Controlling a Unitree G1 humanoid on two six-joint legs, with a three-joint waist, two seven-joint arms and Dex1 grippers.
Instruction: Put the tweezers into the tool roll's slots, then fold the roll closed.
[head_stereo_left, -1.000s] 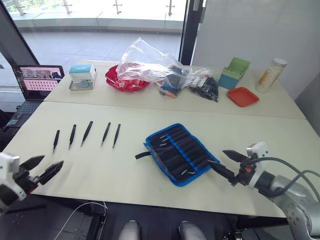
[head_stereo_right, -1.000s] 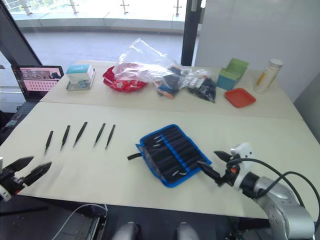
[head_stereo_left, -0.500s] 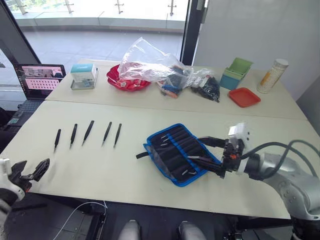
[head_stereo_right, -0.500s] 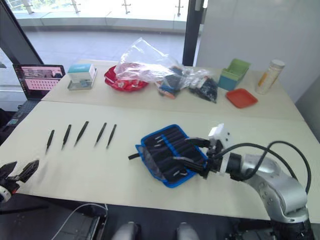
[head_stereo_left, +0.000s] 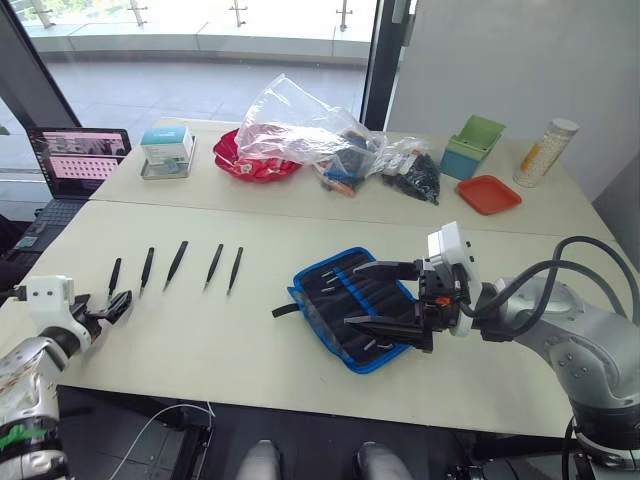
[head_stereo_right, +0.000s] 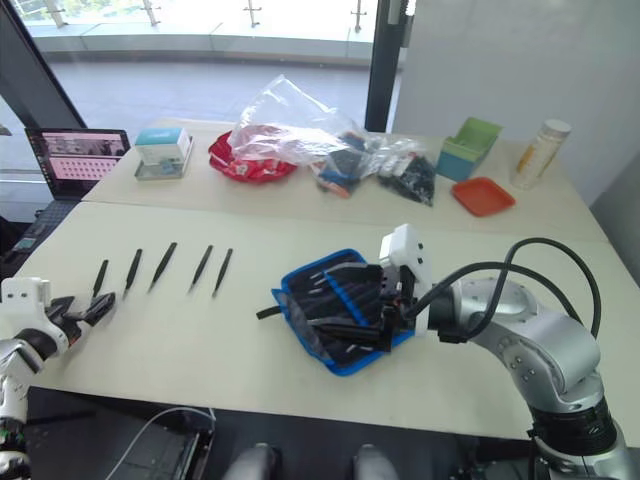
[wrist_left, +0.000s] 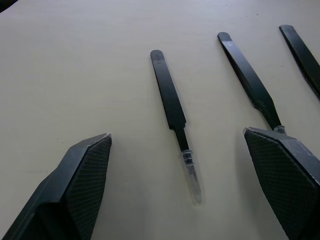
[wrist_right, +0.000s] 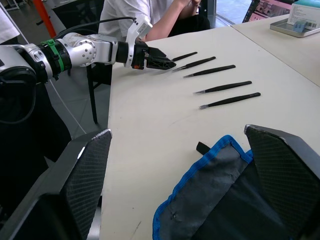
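Moved: R pincer (head_stereo_left: 383, 295) now over tool roll (head_stereo_left: 352, 306), spread; L pincer (wrist_left: 182, 175) reached tweezers (head_stereo_left: 176, 266), spread. Nothing slotted yet.

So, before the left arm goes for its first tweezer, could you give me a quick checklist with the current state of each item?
1. Left gripper open wide enough to straddle a tweezer: ok, both fingers spread apart.
2. Outermost tweezer lined up between the fingers: ok, it lies in the gap, tip toward the gripper.
3. All five tweezers lying on the table, separated: ok.
4. Tool roll unrolled with slots facing up: ok.
5. Right gripper clear of the slots: not ok, it hovers open over the roll.
6. Free slots for all five: cannot tell; some already hold tools.
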